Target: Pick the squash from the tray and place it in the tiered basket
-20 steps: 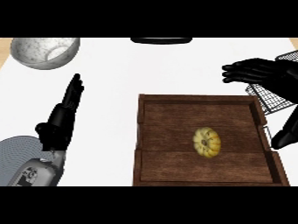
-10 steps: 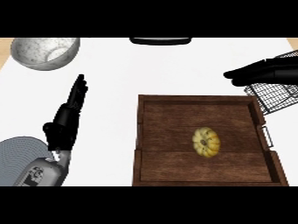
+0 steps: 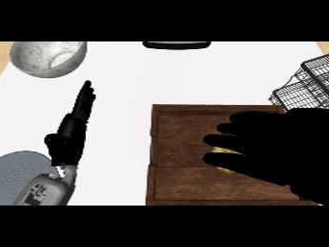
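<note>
Our right hand (image 3: 288,149) covers most of the squash (image 3: 222,155) in the tray (image 3: 181,144); fingers' curl unclear. Left hand (image 3: 73,130) open on counter (image 3: 195,77). Basket (image 3: 316,87) beyond tray, bowl (image 3: 48,58) far left.

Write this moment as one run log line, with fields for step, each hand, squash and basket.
step: reaching | right hand: over squash, grasp unclear | left hand: open, resting | tray: holds squash | tiered basket: no squash

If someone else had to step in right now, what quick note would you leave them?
Right hand: low over the tray, covering most of the squash; whether it grips yet can't be seen.
Left hand: open, resting at the left, fingers up.
Basket: far right, beyond the tray.
Under way: the reach to the squash.
Left: grasp, lift, carry to the basket, release.
</note>
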You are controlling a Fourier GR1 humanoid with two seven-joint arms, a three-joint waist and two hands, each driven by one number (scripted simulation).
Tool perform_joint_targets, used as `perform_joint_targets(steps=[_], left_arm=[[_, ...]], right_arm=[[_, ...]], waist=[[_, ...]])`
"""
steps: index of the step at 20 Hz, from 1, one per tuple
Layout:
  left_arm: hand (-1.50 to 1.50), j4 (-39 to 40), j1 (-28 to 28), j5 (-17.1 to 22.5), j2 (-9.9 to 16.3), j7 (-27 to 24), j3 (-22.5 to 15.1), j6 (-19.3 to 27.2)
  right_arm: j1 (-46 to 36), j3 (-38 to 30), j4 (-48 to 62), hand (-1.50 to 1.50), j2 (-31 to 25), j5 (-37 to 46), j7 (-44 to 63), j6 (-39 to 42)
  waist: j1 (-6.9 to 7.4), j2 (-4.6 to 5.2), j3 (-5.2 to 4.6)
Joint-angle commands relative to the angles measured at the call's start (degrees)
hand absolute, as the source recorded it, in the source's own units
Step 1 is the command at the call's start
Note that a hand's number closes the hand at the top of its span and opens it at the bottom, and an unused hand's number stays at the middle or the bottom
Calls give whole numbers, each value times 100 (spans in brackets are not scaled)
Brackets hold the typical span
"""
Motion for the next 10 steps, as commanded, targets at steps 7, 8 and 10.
perform_joint_targets(steps=[7,8,10], left_arm=[[0,114,200,-302,-237,-105,-8,2],[0,-125,60,-154,-149,204,87,-144],[0,3,179,-151,-127,-86,183,-181]], right_arm=[[-451,1148,-120,-150,919,292,1490,74],[-108,1354,-436,-150,926,518,1591,-20],[-237,1778,-430,-150,1051,388,2090,-119]], waist=[[12,21,2],[-8,17,5],[-21,8,-1]])
